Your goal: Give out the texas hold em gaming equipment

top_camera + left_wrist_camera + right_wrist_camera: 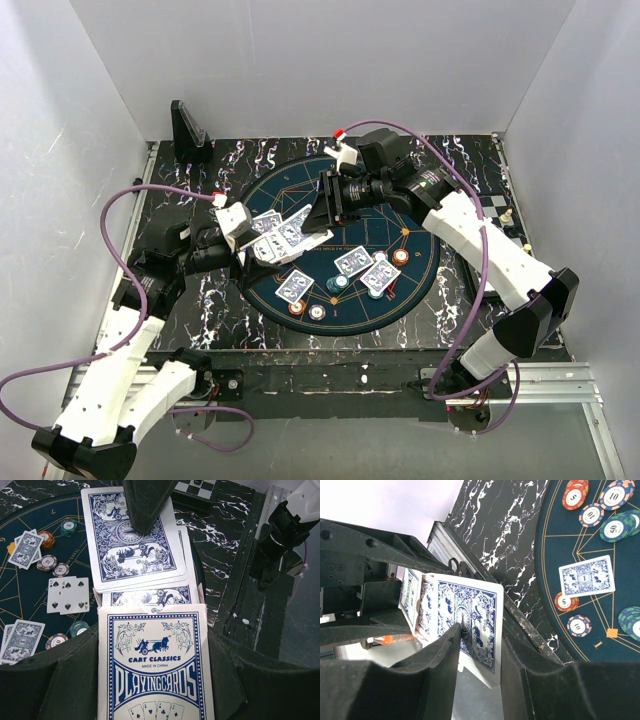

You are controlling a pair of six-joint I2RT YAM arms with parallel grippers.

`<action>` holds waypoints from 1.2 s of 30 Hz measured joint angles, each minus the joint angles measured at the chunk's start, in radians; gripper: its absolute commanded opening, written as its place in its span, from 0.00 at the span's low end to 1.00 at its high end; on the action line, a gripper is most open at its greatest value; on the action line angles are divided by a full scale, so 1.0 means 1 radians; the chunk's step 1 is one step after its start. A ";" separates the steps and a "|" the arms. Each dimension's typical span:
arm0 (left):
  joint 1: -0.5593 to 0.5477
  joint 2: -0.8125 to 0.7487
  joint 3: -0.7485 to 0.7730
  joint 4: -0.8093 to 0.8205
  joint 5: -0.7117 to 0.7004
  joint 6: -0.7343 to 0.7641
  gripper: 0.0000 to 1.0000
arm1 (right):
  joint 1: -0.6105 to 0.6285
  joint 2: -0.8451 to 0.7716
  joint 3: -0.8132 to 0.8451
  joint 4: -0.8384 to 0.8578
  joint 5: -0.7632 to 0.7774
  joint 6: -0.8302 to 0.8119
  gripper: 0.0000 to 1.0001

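Observation:
My left gripper (262, 243) (155, 680) is shut on a blue-white playing-card box (155, 670), and several cards fan out of its open end. The top card (132, 545) (470, 620) stands between the fingers of my right gripper (318, 215) (477, 650). Those jaws are apart. One fingertip (145, 507) presses on the card's back, while the other finger stands clear of it. Face-down cards (352, 262) (586, 576) and striped poker chips (400, 256) (590, 515) lie on the round dark mat (420, 290). Two face-up spade cards (67, 595) lie there too.
A black-white chessboard (497, 205) sits at the table's right edge. A black upright stand (188, 128) is at the back left. More chips (55, 570) lie near the mat's front. White walls enclose the marbled black table (190, 300).

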 measured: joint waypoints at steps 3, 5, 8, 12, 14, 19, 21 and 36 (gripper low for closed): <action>0.000 -0.001 0.000 0.000 0.002 -0.002 0.00 | 0.000 0.000 0.002 -0.011 0.004 -0.014 0.46; 0.000 -0.001 0.000 0.000 0.003 -0.003 0.00 | 0.000 0.000 0.002 -0.015 0.004 -0.018 0.47; 0.000 -0.001 0.000 0.000 0.003 -0.004 0.00 | 0.006 0.000 0.003 -0.018 0.004 -0.022 0.49; 0.000 -0.002 0.000 0.002 0.004 -0.006 0.00 | 0.015 0.006 0.025 -0.037 0.011 -0.034 0.51; 0.000 -0.002 0.000 0.005 0.005 -0.006 0.00 | 0.019 0.006 0.042 -0.053 0.020 -0.045 0.51; 0.000 -0.003 0.000 0.007 0.005 -0.006 0.00 | 0.022 0.006 0.085 -0.091 0.057 -0.072 0.47; 0.000 -0.003 0.000 0.007 0.006 -0.006 0.00 | 0.023 0.006 0.095 -0.103 0.075 -0.083 0.46; 0.000 -0.007 0.000 0.007 0.006 -0.007 0.00 | 0.038 0.008 0.140 -0.166 0.151 -0.126 0.56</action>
